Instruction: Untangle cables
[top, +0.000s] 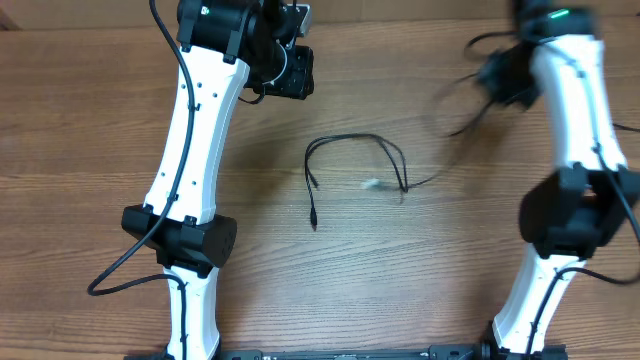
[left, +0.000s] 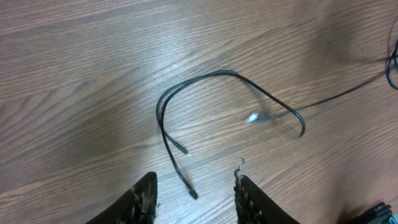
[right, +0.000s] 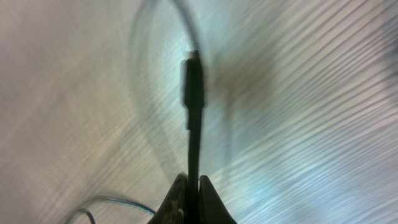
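Right tool (right: 191, 186) is pinched tight on one cord, its plug (right: 193, 81) sticking out past the fingers. From there the cord trails to the loop of cables (top: 350, 137) on the table (top: 100, 100). Left tool (left: 196, 193) hangs spread and empty over that loop. Separation looks begun, not finished: strands appear to meet at the loop's right end.

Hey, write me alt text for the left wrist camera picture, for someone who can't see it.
Thin black cables lie in an arching loop on a wooden table, two plug ends near the camera and one strand trailing off right. The left claw is open at the bottom edge.
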